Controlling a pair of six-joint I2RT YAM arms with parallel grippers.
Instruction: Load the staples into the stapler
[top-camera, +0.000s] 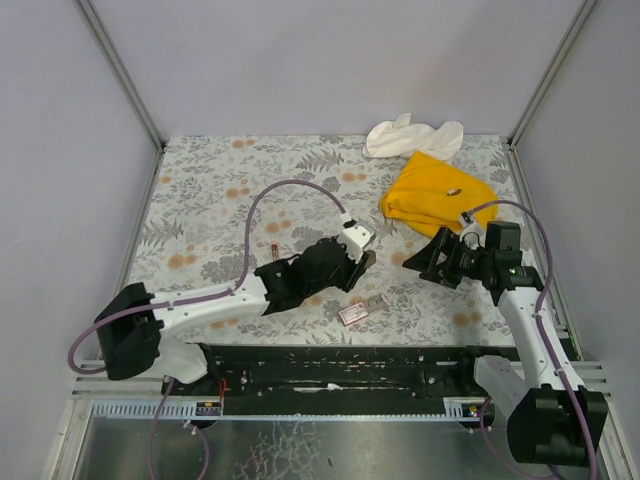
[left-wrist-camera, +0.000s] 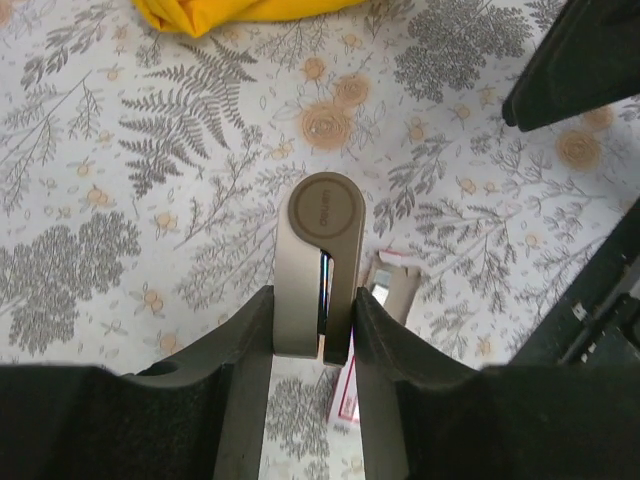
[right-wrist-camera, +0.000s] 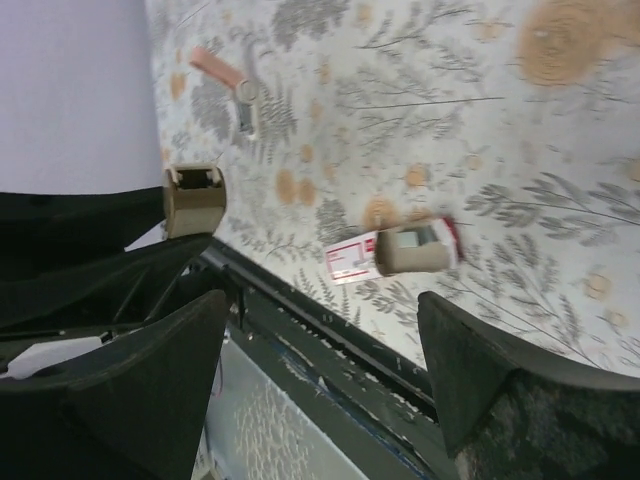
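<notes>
Left tool (left-wrist-camera: 313, 305): closed on both long sides of a taupe stapler (left-wrist-camera: 318, 250) with a rounded end. The stapler sticks out past the fingertips.
Right tool (right-wrist-camera: 322, 315): fingers spread wide, with nothing between them.
Staples: a small flat pink cardboard box of staples (top-camera: 351, 314) lies on the floral-patterned worktop (top-camera: 220, 200), just in front of the left tool and near the black front rail (top-camera: 330, 365). Its tan cardboard inner piece (top-camera: 375, 301) is partly slid out.
Top view: a crumpled yellow cloth (top-camera: 435, 195) and a white cloth (top-camera: 410, 138) lie at the far right. The two tools are close together mid-worktop.
Left wrist view only: the stapler's upper face and a dark slot along its side. The box is mostly hidden under the stapler and fingers.
Right wrist and top views: the box's white label (right-wrist-camera: 352, 262) face-on. Right wrist view only: the stapler seen end-on.
Small pink object (top-camera: 272, 250): lies left of the left tool. The right wrist view shows a metal part on it, but I cannot tell what it is.
Writing: there is a raised word on the stapler's round end and red print on the white label. Both are too small to read.
</notes>
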